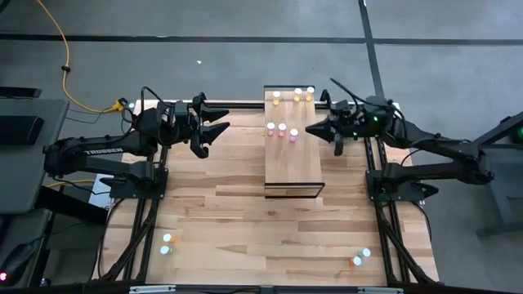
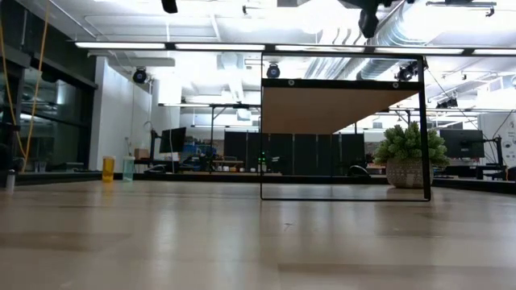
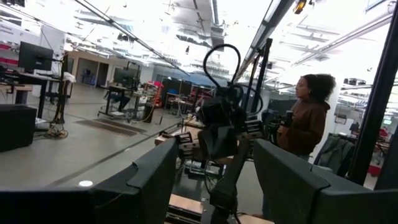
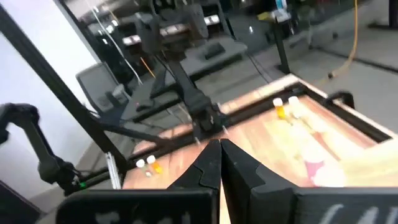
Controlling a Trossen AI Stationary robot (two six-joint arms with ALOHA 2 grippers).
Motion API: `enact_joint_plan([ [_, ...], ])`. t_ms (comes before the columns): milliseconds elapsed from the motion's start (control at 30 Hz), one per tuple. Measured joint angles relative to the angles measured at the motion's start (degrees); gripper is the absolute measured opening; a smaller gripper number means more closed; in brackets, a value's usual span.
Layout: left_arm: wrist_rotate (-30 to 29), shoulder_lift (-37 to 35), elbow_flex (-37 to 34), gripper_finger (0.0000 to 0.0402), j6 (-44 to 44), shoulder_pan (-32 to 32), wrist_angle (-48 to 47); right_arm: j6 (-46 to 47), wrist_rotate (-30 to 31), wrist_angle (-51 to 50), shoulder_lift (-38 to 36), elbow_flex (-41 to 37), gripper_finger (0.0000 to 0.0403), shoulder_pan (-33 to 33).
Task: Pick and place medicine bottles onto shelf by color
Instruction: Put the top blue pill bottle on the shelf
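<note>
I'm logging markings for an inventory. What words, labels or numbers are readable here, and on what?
None can be read.
Left arm: pale lettering along its side, too small to read.
Medicine bottles on the shelf: no readable labels.

Left gripper [image 1: 222,131]: raised at far left, fingers parted, empty. Right gripper [image 1: 312,129]: raised at far right, fingers closed, empty.

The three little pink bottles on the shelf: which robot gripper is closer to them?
Right. The right gripper is just beside the pink bottles; the left gripper sits farther off, past the shelf edge.
</note>
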Motion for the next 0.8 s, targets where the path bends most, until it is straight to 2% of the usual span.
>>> enact_joint_plan([
  [167, 0.00, 0.00, 0.00, 0.0202, 0.02, -0.02, 0.00, 3.20, 0.14, 9.65, -4.51, -6.69, 0.0000, 1.10],
  [333, -0.02, 0.00, 0.00, 0.0202, -0.09, 0.00, 0.00, 3.44, 0.16, 17.02, -7.10, -10.22, 0.0000, 1.72],
  [800, -0.02, 0.00, 0.00, 0.0202, -0.13, -0.01, 0.00, 3.89, 0.16, 18.55, -7.08, -10.42, 0.0000, 1.72],
])
